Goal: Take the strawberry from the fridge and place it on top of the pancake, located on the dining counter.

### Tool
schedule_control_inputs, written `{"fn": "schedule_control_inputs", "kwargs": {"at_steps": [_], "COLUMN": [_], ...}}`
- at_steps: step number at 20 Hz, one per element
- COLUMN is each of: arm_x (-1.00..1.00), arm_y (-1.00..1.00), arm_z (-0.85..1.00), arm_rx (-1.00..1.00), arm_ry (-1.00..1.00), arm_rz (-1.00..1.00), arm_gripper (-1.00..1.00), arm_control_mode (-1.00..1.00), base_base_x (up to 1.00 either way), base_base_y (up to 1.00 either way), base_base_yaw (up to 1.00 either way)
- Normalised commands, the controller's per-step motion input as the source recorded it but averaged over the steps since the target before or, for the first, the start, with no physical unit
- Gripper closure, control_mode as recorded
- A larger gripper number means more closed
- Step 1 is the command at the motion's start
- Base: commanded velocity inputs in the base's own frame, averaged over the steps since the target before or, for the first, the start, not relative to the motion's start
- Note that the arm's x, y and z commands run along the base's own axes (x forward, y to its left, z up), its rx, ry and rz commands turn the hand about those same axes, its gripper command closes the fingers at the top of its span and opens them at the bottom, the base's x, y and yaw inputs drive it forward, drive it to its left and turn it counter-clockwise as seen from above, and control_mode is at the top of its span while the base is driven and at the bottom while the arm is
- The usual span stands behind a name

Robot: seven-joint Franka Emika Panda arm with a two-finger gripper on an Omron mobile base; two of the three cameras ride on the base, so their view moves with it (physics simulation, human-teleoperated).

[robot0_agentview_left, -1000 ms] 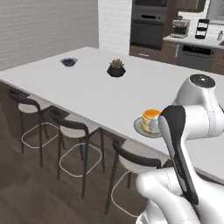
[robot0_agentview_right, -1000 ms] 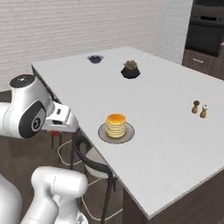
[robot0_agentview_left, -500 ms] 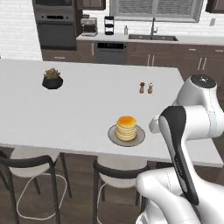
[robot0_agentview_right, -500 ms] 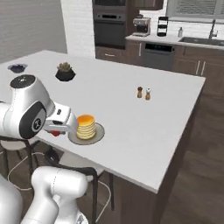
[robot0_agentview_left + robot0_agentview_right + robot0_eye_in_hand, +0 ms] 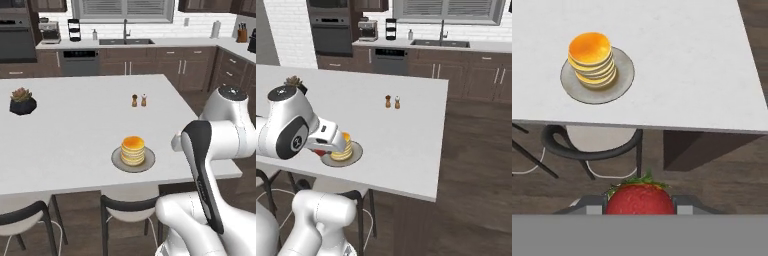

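Gripper [image 5: 640, 209] pinches the strawberry [image 5: 640, 198] between its fingers, off the edge of the dining counter [image 5: 677, 65], above the floor and a stool [image 5: 594, 145]. Pancake [image 5: 592, 58] stack sits on a grey plate [image 5: 624, 75] near the counter's edge. Two shakers [image 5: 139, 100] stand farther in; a potted plant [image 5: 22, 101] stands well apart.

Glossy white rounded arm links, dark grey joint caps, black strip along the forearm, bulbous white base

Matt white dining counter [image 5: 75, 135], glossy red strawberry [image 5: 640, 198], dull grey plate [image 5: 625, 75].
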Motion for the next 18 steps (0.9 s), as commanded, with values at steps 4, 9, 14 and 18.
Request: {"fn": "schedule_control_inputs", "kwargs": {"at_steps": [4, 9, 14, 18], "arm_x": [0.00, 0.00, 0.00, 0.00], "arm_y": [0.00, 0.00, 0.00, 0.00], "arm_z": [0.00, 0.00, 0.00, 0.00], "arm_rx": [0.00, 0.00, 0.00, 0.00], "arm_ry": [0.00, 0.00, 0.00, 0.00], "arm_rz": [0.00, 0.00, 0.00, 0.00], "arm_gripper": [1.00, 1.00, 1.00, 1.00], "arm_control_mode": [1.00, 1.00, 1.00, 1.00], "base_base_x": [0.12, 0.00, 0.00, 0.20], "base_base_y": [0.49, 0.55, 0.63, 0.22], "base_base_yaw": [0.00, 0.00, 0.00, -0.08]}}
